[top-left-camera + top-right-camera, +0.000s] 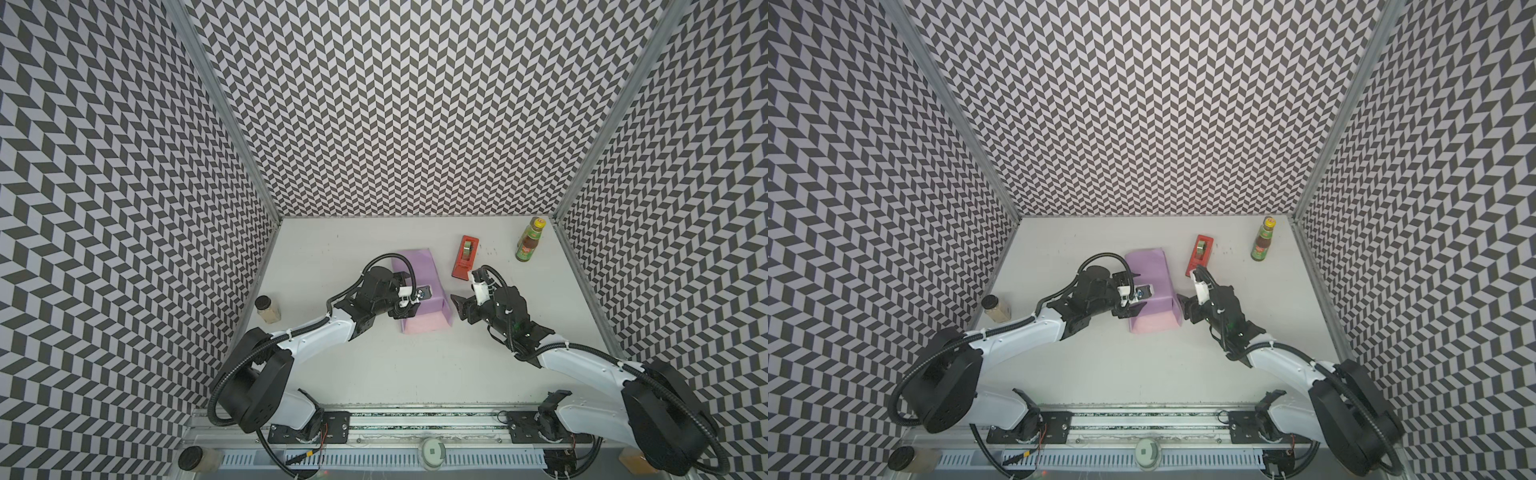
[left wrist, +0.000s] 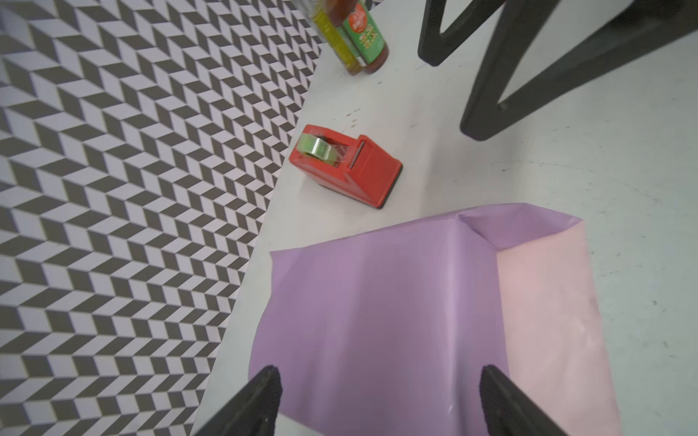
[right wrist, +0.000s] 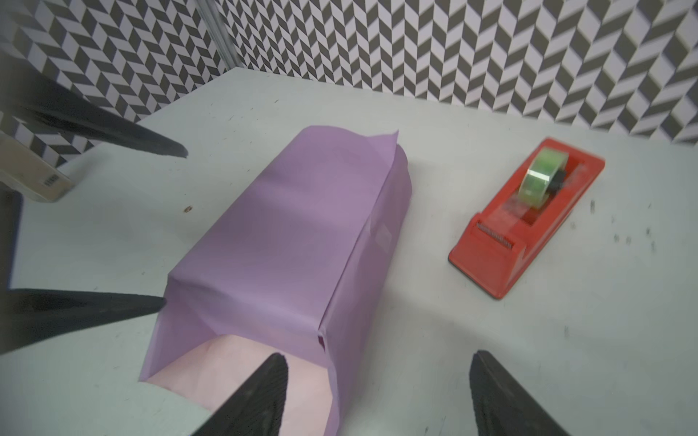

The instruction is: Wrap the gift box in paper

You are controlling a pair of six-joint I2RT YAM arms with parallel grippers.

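Observation:
The paper (image 1: 415,286) lies folded over into a long lilac tube in the middle of the table, also seen in a top view (image 1: 1152,286). Its pale pink inner face (image 3: 241,377) shows at the open near end. The gift box is hidden under the paper. My left gripper (image 1: 409,295) hovers at the tube's left side, open, its fingertips (image 2: 266,392) spread wide above the lilac sheet (image 2: 377,302). My right gripper (image 1: 457,308) is open just right of the near end, one finger (image 3: 260,392) over the pink flap. Neither gripper holds anything.
A red tape dispenser (image 1: 465,257) stands right of the paper, close behind my right wrist. A sauce bottle (image 1: 528,241) is at the back right corner. A small jar (image 1: 268,309) stands by the left wall. Patterned walls close in three sides.

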